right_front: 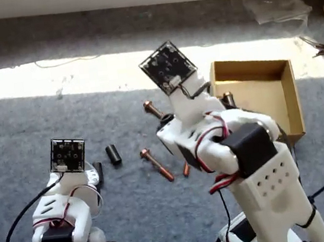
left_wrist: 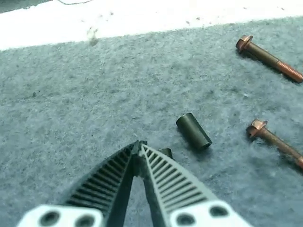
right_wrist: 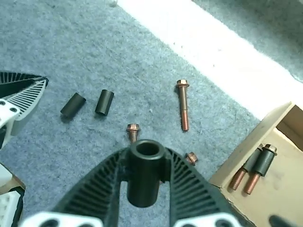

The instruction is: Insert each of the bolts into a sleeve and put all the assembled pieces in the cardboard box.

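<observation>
Sleeve point(right_wrist: 143, 187), a dark tube, is pinched between the right gripper point(right_wrist: 147, 158)'s ribbed fingers. Its long axis runs across them and its open bore faces the wrist. Just beyond the fingertips a copper bolt point(right_wrist: 133, 131) lies on the grey carpet, with only its hex head clear (the shank is hidden, so I cannot tell its heading). A longer bolt point(right_wrist: 183, 106) lies farther out, its threaded end pointing back toward the gripper. The right arm is nearer both. The left gripper point(left_wrist: 140, 149), fingers pressed together on nothing, moves above the carpet near a loose sleeve point(left_wrist: 193, 131). The cardboard box point(right_wrist: 246, 142) off to the side holds two assembled pieces point(right_wrist: 260, 165). Mating likely needs bolt and bore brought into line.
</observation>
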